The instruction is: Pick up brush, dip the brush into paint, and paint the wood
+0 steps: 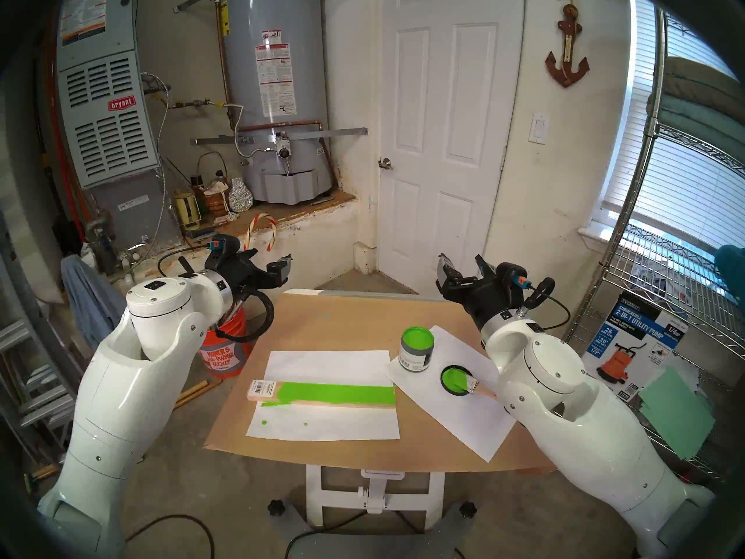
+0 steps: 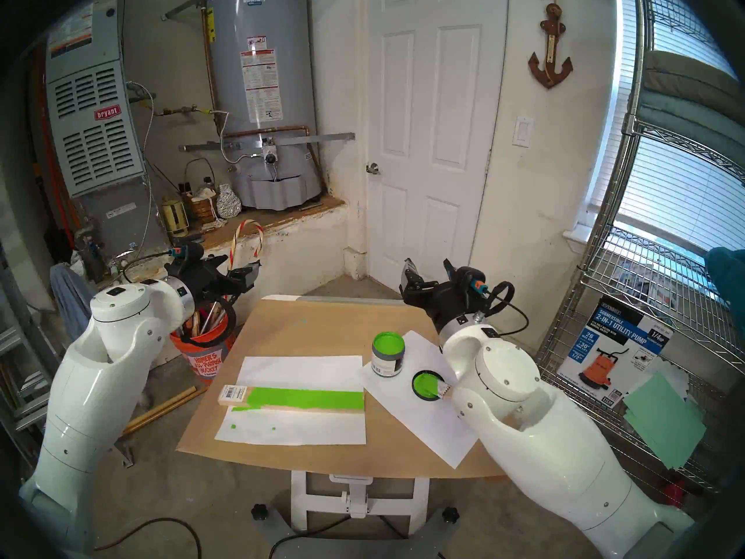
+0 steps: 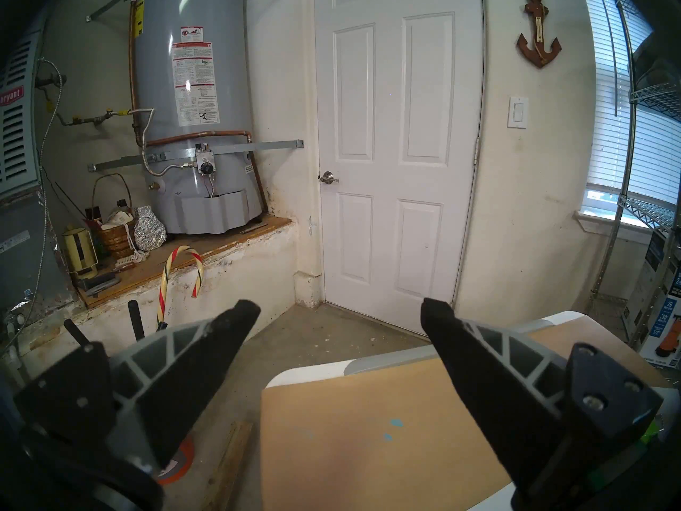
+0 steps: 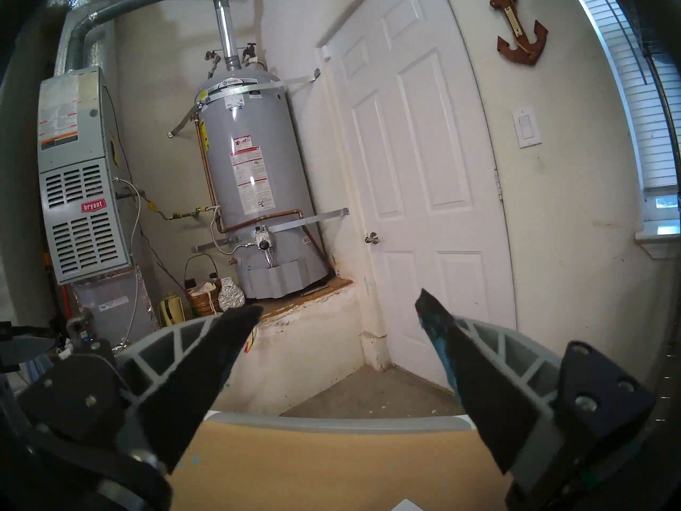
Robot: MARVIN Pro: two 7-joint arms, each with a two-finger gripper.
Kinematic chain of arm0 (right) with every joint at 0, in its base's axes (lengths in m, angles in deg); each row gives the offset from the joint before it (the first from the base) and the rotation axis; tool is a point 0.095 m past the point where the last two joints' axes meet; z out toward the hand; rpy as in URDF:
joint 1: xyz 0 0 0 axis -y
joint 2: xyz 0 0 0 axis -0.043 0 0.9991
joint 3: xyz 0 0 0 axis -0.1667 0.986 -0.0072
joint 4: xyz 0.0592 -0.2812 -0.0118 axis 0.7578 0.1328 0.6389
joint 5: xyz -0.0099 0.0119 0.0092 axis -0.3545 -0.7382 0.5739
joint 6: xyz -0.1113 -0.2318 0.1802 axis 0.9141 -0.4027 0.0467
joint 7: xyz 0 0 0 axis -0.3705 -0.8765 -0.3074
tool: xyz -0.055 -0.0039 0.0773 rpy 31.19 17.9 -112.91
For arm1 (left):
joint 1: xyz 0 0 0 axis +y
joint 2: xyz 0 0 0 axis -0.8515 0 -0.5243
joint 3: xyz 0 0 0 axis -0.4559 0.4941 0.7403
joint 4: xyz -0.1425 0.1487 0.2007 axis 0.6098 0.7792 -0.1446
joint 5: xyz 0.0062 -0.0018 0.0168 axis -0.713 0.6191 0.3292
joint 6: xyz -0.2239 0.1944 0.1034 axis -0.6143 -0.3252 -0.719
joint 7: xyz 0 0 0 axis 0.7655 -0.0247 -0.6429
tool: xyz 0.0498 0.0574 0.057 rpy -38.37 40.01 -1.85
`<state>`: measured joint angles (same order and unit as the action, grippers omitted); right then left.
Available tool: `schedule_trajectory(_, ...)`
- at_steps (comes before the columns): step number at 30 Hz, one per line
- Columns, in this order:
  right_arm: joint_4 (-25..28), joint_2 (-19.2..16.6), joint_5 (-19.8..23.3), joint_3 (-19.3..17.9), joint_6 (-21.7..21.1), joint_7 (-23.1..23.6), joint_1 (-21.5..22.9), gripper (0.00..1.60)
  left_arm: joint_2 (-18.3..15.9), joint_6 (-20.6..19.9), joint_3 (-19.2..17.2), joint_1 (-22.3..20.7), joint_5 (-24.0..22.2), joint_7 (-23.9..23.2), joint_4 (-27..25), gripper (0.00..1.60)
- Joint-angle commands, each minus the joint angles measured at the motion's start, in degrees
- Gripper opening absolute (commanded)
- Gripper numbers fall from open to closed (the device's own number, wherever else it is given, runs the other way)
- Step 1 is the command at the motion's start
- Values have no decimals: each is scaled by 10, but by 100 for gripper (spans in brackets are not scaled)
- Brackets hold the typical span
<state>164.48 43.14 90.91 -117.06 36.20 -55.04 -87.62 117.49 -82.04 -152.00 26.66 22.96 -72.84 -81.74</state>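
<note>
Both grippers, left (image 1: pixel 269 263) and right (image 1: pixel 463 268), splayed, empty above table (image 1: pixel 322 316); brush (image 1: pixel 471 386) resting on paint lid (image 1: pixel 454 380) right of board (image 1: pixel 322 395) could tip, smearing paper (image 1: pixel 463 421).

Wood (image 1: pixel 322 395) on left paper (image 1: pixel 322 364); paint jar (image 1: pixel 417 348) right of it (brush (image 1: pixel 473 386) across lid (image 1: pixel 455 380)).

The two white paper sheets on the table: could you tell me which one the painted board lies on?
The left sheet, lying square; the board lies across it. The right sheet, set askew, carries the paint jar.

Brush (image 1: pixel 472 386) on green-coated lid; wood (image 1: pixel 322 395) mostly painted (sticker end bare).
</note>
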Motion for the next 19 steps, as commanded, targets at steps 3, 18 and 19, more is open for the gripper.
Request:
schedule_trajectory(3, 9, 3, -5, -2, 8, 4, 10, 160, -1, 2, -6, -5, -1, 0, -10, 160)
schedule_trajectory(18, 9, 5, -6, -4, 7, 7, 9, 160, -1, 2, -6, -5, -1, 0, -10, 160)
schedule_trajectory(19, 9, 5, -6, -4, 7, 7, 9, 160, -1, 2, -6, -5, -1, 0, -10, 160)
